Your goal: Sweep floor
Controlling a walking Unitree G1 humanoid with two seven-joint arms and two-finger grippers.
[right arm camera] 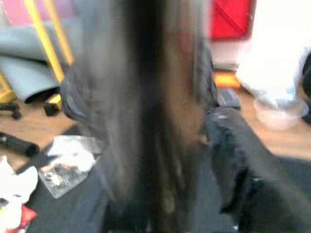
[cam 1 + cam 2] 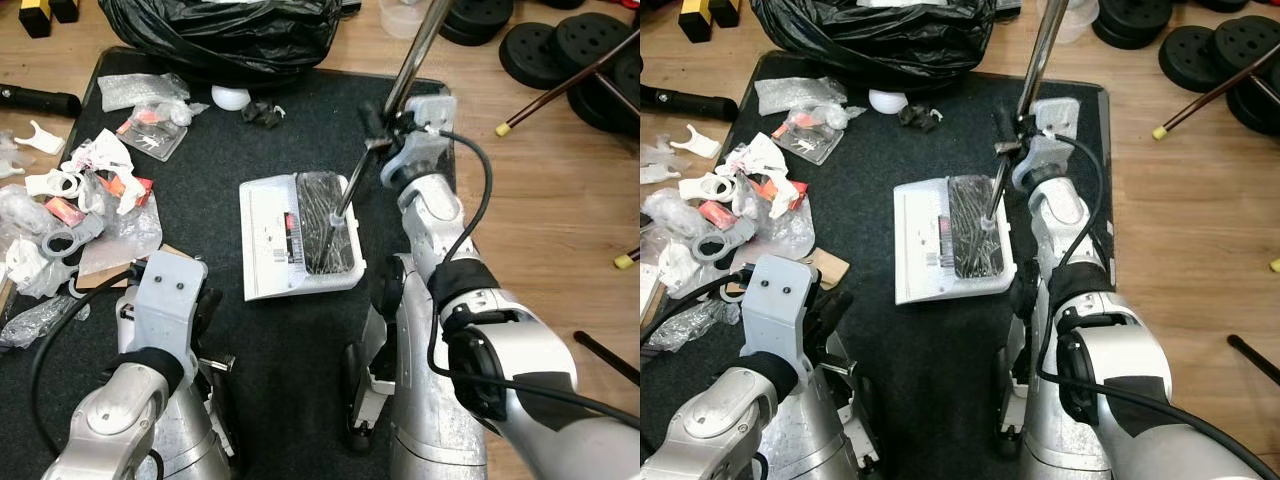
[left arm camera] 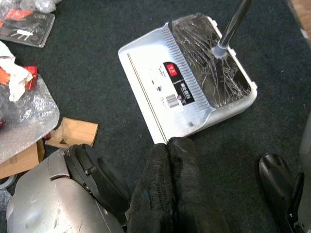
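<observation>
A white dustpan (image 2: 272,240) lies on the dark mat (image 2: 220,170). The dustpan's silver handle (image 2: 418,48) rises up and away from the pan. My right gripper (image 2: 383,128) is shut on that handle partway up; in the right wrist view the handle (image 1: 146,116) is a blurred bar beside one black finger (image 1: 243,160). My left gripper (image 3: 170,160) hangs low, shut and holding nothing, just short of the dustpan's (image 3: 160,82) near edge. Plastic wrappers and white scraps (image 2: 95,190) litter the mat's left side.
A full black rubbish bag (image 2: 230,30) sits at the mat's far edge, with a white ball (image 2: 231,97) beside it. Black weight plates (image 2: 570,45) and a yellow-tipped rod (image 2: 560,95) lie on the wooden floor at the right. A cardboard piece (image 3: 73,132) lies near my left arm.
</observation>
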